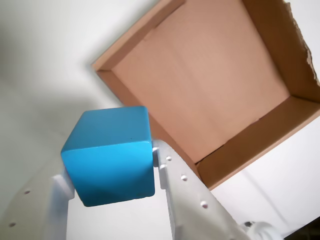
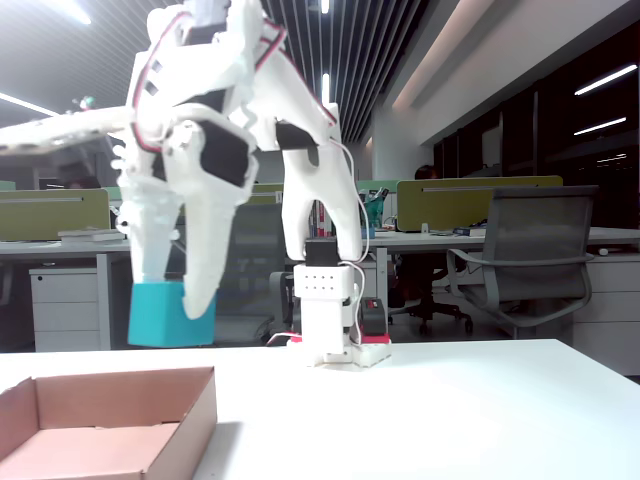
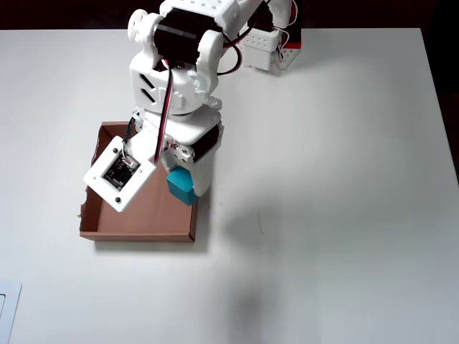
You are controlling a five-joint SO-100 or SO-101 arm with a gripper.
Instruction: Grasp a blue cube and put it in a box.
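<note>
My white jaws (image 1: 112, 172) clamp the blue cube (image 1: 110, 155) at lower left of the wrist view, lifted clear of the white tabletop (image 2: 480, 410), above the box (image 3: 143, 215) wall's right edge overhead.

Blue cube (image 1: 110, 157) looking matt and smooth, box (image 1: 210, 75) showing brown cardboard, gripper (image 1: 112, 172) appearing white smooth plastic, table (image 3: 323, 215) looking matt white.

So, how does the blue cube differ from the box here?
The blue cube is solid, teal and small; the box is an open, brown cardboard tray, much wider. The cube hangs in the air, clamped in the gripper; the box rests empty on the table. Both have plain matte faces.
</note>
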